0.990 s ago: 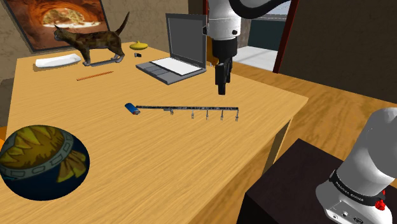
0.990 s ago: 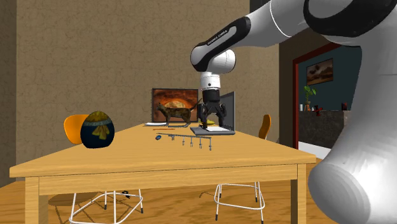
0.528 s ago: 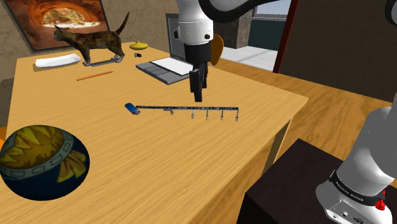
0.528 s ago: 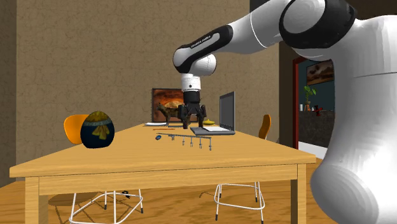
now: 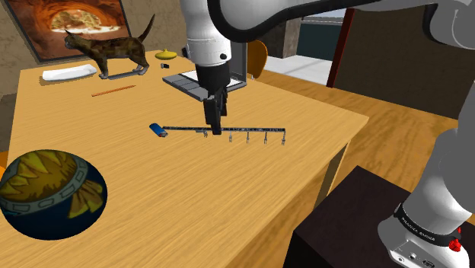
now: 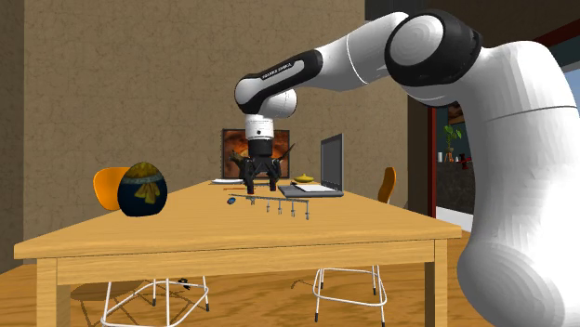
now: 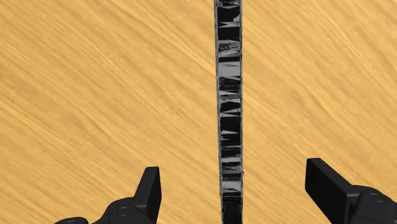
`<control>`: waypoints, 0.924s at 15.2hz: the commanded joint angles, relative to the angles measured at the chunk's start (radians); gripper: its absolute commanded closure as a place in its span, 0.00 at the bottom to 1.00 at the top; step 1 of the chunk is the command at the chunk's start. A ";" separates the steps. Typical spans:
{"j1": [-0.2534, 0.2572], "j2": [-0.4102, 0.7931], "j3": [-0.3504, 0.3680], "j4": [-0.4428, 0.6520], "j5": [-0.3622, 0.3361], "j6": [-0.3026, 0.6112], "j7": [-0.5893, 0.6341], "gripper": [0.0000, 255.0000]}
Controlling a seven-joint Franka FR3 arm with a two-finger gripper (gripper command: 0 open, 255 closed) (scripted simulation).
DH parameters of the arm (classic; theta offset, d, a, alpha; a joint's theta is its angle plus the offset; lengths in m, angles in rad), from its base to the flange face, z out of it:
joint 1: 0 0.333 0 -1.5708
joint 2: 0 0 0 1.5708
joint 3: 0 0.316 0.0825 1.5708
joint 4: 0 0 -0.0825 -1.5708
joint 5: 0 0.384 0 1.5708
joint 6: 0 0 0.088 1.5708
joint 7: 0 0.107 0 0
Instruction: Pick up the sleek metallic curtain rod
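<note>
**Covered, cropped, or too small to read**

In the shoulder view the gripper [image 5: 215, 126] stands in front of the curtain rod [image 5: 251, 130] and covers a short stretch near its middle. The arm hides most of the laptop's [image 5: 186, 82] screen. The framed picture [image 5: 76, 19] is cut by the top edge, and the dark stand [image 5: 342, 221] by the bottom edge. A small dark item [image 5: 165, 66] near the cat figure [image 5: 106, 49] is too small to name. In the wrist view the rod runs out past the top and bottom edges, and both fingers [image 7: 149, 191] are cropped at the bottom.
</note>
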 commanded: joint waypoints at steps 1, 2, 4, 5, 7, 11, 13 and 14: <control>0.000 0.000 0.000 -0.028 0.000 0.028 0.001 0.00; -0.001 -0.001 0.000 -0.041 0.000 0.041 0.002 0.00; -0.002 -0.001 -0.001 -0.063 -0.001 0.063 0.002 0.00; -0.002 0.000 -0.001 -0.062 -0.001 0.063 0.002 0.00; -0.003 -0.003 -0.001 -0.067 0.000 0.065 0.001 1.00; -0.003 -0.003 -0.001 -0.067 0.000 0.065 0.001 1.00; -0.003 -0.003 -0.001 -0.067 0.000 0.065 0.001 1.00; -0.003 -0.003 -0.001 -0.066 0.000 0.064 0.001 1.00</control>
